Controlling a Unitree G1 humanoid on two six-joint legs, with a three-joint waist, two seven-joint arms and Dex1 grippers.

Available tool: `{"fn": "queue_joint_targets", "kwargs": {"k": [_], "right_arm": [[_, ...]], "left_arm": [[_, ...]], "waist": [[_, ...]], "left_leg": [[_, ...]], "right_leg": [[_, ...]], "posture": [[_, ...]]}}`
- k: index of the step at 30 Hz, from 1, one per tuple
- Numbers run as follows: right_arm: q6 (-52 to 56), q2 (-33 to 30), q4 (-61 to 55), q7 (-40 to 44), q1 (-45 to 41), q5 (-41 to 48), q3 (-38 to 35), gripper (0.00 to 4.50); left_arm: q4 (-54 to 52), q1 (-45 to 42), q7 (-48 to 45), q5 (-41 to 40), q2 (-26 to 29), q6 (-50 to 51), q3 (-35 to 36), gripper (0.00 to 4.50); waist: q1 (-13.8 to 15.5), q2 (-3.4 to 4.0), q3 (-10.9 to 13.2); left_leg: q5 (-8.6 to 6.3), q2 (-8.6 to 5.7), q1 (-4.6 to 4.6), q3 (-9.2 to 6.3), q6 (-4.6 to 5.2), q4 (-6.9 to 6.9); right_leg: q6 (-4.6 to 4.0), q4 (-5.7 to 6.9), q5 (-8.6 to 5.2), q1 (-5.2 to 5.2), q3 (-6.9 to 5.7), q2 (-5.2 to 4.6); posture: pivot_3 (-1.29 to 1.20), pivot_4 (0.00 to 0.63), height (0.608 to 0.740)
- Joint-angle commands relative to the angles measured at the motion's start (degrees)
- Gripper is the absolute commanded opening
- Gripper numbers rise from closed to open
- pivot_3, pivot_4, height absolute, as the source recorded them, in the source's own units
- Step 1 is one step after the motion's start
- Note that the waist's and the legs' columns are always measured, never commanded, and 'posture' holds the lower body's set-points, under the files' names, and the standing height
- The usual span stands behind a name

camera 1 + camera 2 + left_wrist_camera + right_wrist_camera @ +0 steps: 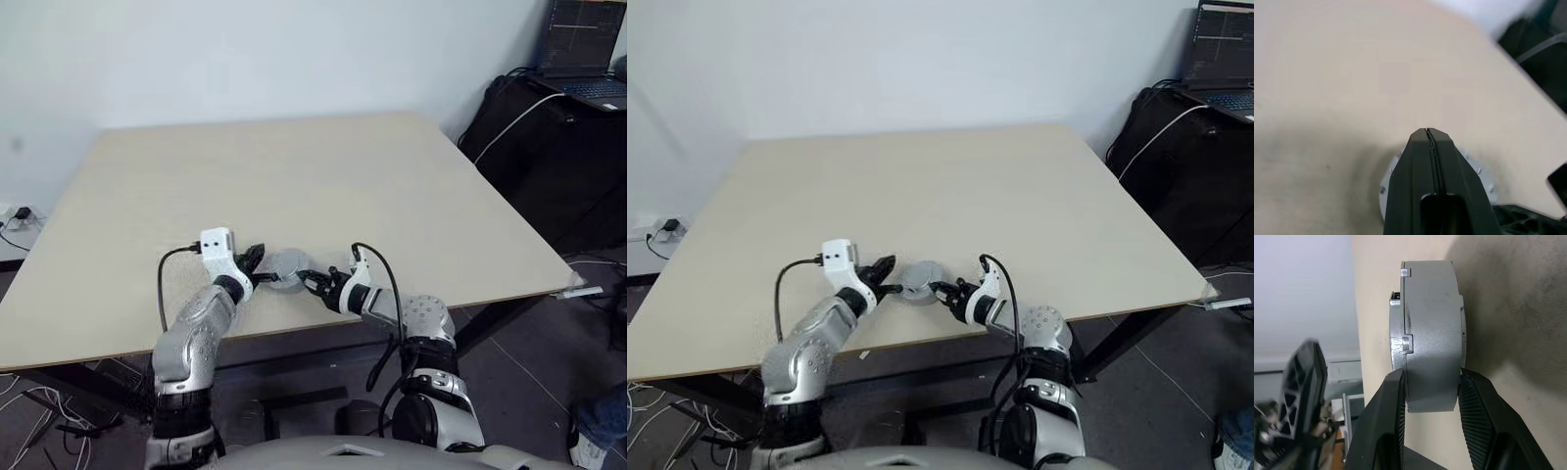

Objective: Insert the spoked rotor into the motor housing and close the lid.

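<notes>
Right gripper (1427, 391): jaws clamped across the thickness of the grey round assembly, one finger on each flat face. The lid (1430, 333) sits on the motor housing (1397, 323); a stepped seam runs round the side and a sliver of housing edge still stands proud at one end, so the closure looks nearly but not fully seated.

Left gripper (1429, 142): fingers pressed together, holding nothing, poised just above the left edge of the lid.

Spoked rotor: presumably already inside; cannot confirm.

Step in hand, as judged: closing the lid. Next move calls for a steady hold from the right while the left presses or turns the rim until the notches line up.

Assembly is held above the surface (294, 176) near its near edge, between both grippers. Surface bare; laptop (586, 54) and black bag (549, 147) far right, well apart. Nothing obstructs.
</notes>
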Motion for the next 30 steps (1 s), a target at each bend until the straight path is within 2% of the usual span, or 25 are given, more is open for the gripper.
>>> {"fn": "queue_joint_targets", "kwargs": {"k": [1, 4, 9, 14, 17, 24, 28, 29, 30], "right_arm": [[-0.44, 1.91, -2.38, 0.06, -0.3, 4.3, -1.89, 1.22], [-0.07, 2.87, -4.46, 2.44, 0.17, 8.99, -2.92, 1.22], [1.72, 3.31, -7.62, 4.82, 1.01, 16.08, -2.7, 1.22], [3.93, 3.12, -10.04, 5.06, 1.96, 21.68, -1.25, 1.22], [4.83, 2.87, -11.24, 4.51, 2.42, 24.12, -0.53, 1.22], [3.84, 0.98, -11.77, 2.52, 2.62, 24.54, 1.17, 1.22], [3.31, -0.04, -11.0, 1.89, 2.15, 24.28, 1.34, 1.22], [3.42, -0.28, -10.84, 1.89, 2.06, 24.37, 1.47, 1.22], [3.58, -0.47, -10.76, 1.81, 1.99, 24.5, 1.63, 1.22]], "left_arm": [[-2.62, 1.93, -2.69, -6.91, -1.01, 0.94, 1.25, 0.0], [-2.48, 4.83, -4.6, -12.93, -2.42, 1.71, 2.48, 0.0], [-0.42, 8.04, -3.14, -13.3, -2.93, -0.3, 0.45, 0.0], [0.24, 10.08, -2.55, -18.36, -4.95, -0.35, 0.84, 0.0], [-0.27, 11.44, -3.88, -26.13, -6.04, 0.96, 1.69, 0.57], [-2.29, 16.13, -3.77, -46.96, -8.66, 0.71, 2.6, 2.86], [-2.21, 19.15, -2.93, -52.62, -8.89, -1.48, 0.36, 4.25], [-2.06, 19.45, -2.91, -53.53, -8.95, -2.16, -0.13, 4.49], [-1.98, 19.6, -2.9, -54.2, -8.96, -2.74, -0.55, 4.49]], "waist": [[0.19, -0.04, 0.09], [0.05, -0.09, 0.36], [-0.31, -0.05, 0.68], [-0.54, -0.06, 0.7], [-0.56, -0.08, 0.72], [-0.58, -0.07, 0.79], [-0.65, -0.09, 0.84], [-0.51, -0.12, 0.86], [-0.42, -0.11, 0.88]], "left_leg": [[0.0, 0.0, 0.0, -0.02, 0.0, 0.0], [0.0, 0.0, -0.09, -0.09, 0.0, 0.08], [0.0, 0.0, -0.19, -0.18, 0.0, 0.09], [0.0, 0.01, -0.24, -0.29, 0.0, 0.08], [0.0, 0.01, -0.25, -0.3, 0.0, 0.09], [0.0, 0.0, -0.26, -0.34, 0.0, 0.1], [-0.02, 0.0, -0.3, -0.33, 0.01, 0.08], [-0.02, 0.0, -0.32, -0.34, 0.01, 0.08], [-0.02, 0.0, -0.36, -0.38, 0.01, 0.1]], "right_leg": [[0.0, -0.01, 0.0, 0.0, -0.04, 0.0], [0.05, -0.03, -0.02, 0.0, -0.15, -0.06], [0.06, -0.03, -0.02, -0.05, -0.22, -0.04], [0.02, -0.04, -0.09, -0.05, -0.34, -0.02], [0.02, -0.04, -0.09, -0.05, -0.36, -0.03], [0.03, -0.06, -0.09, -0.03, -0.4, -0.07], [0.02, -0.18, -0.09, -0.04, -0.4, -0.06], [0.02, -0.18, -0.09, -0.05, -0.41, -0.05], [0.02, -0.18, -0.09, -0.05, -0.47, -0.06]], "posture": [[0.0, 0.0, 0.74], [0.0, 0.0, 0.74], [0.0, 0.0, 0.74], [0.0, 0.0, 0.74], [0.0, 0.0, 0.74], [0.0, 0.0, 0.74], [0.0, 0.0, 0.74], [0.0, 0.0, 0.74], [0.0, 0.0, 0.74]]}}
